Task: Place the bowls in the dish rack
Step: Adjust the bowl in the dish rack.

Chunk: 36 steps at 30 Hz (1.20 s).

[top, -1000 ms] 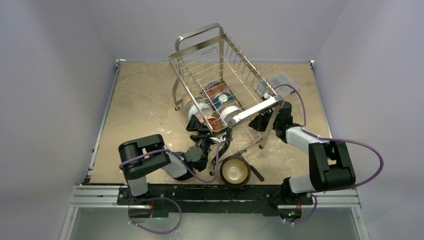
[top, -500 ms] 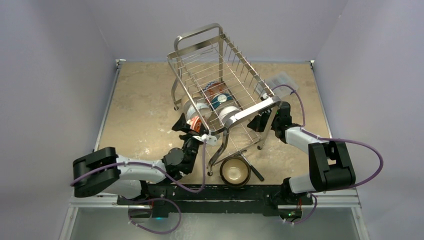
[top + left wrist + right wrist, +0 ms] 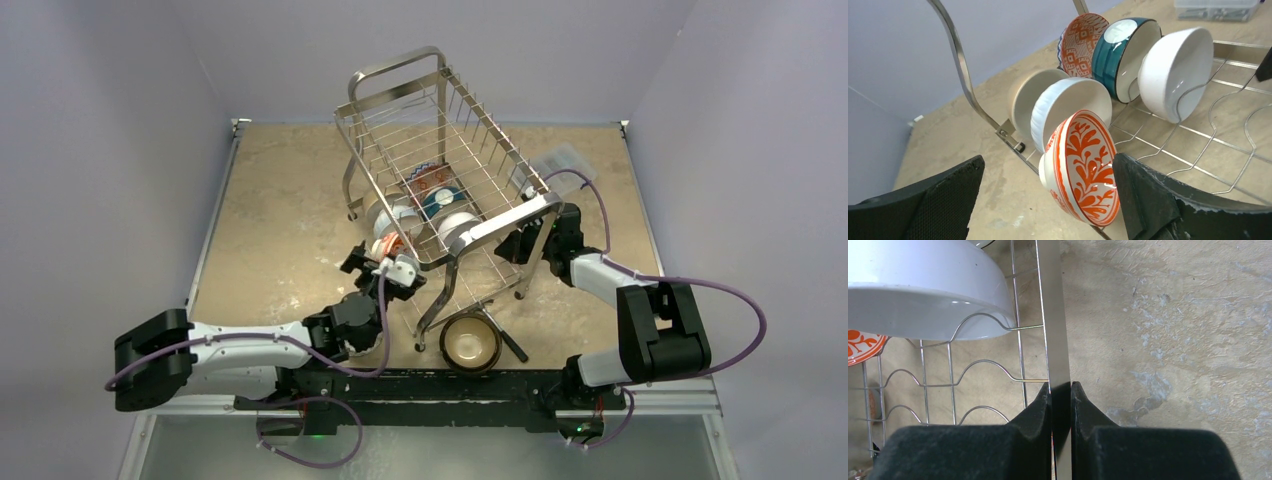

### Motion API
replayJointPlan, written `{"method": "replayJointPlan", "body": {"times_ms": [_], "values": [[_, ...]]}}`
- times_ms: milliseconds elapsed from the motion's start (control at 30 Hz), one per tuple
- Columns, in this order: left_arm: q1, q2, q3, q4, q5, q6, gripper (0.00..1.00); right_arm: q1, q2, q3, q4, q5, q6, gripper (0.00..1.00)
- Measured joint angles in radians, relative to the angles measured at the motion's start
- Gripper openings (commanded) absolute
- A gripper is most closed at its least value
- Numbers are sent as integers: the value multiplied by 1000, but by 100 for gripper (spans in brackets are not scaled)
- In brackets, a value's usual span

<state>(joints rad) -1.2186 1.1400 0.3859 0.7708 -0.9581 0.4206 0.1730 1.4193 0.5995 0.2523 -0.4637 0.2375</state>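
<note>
"Where are the bowls?"

"Six stand on edge in the lower tier of the rack (image 3: 440, 150). An orange-and-white bowl (image 3: 1083, 167) is nearest, with a ribbed white bowl (image 3: 1068, 102) right behind it and a cream bowl (image 3: 1025, 97) behind that. The next row has a plain white bowl (image 3: 1173, 65), a teal bowl (image 3: 1120, 47) and a patterned bowl (image 3: 1080, 35) at the far end."

"Any outside it?"

"A brown bowl (image 3: 471, 343) sits upright on the bench (image 3: 270, 200), near the front edge between the two arms and just beside the rack's foot. A dark stick (image 3: 512, 345) lies next to it."

"What's the left arm (image 3: 240, 345) doing?"

"Its jaws are spread wide with nothing in them. They sit at the rack's near left corner, facing the orange-and-white bowl and clear of it on both sides."

"And the right arm (image 3: 610, 275)?"

"Its jaws are pinched tight on a flat chrome strip (image 3: 1053, 315) at the rack's right end, with the plain white bowl just inside the wires there."

"Anything else?"

"A clear box (image 3: 560, 160) sits at the far right of the bench, behind the rack."
</note>
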Motion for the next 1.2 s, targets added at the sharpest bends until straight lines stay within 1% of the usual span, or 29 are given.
{"method": "replayJointPlan", "body": {"times_ms": [100, 200, 367, 467, 633, 733, 867, 1000, 1200], "values": [[5, -60, 16, -133, -7, -180, 95, 0, 0, 0, 0, -1, 0, 0], [31, -107, 55, -296, -5, -392, 92, 0, 0, 0, 0, -1, 0, 0], [138, -107, 178, -568, 71, -725, 92, 0, 0, 0, 0, -2, 0, 0], [200, -86, 240, -684, 133, -856, 93, 0, 0, 0, 0, -2, 0, 0], [276, -42, 288, -807, 238, -961, 94, 0, 1, 0, 1, -2, 0, 0], [349, -15, 301, -847, 326, -989, 93, 0, 1, 0, 1, -3, 0, 0], [428, 14, 307, -864, 424, -1004, 90, 0, 1, 0, 1, -3, 0, 0], [466, 28, 307, -849, 523, -1003, 85, 0, 1, 0, 1, -3, 0, 0], [479, 64, 308, -832, 616, -1003, 82, 0, 1, 0, 1, -3, 1, 0]]}}
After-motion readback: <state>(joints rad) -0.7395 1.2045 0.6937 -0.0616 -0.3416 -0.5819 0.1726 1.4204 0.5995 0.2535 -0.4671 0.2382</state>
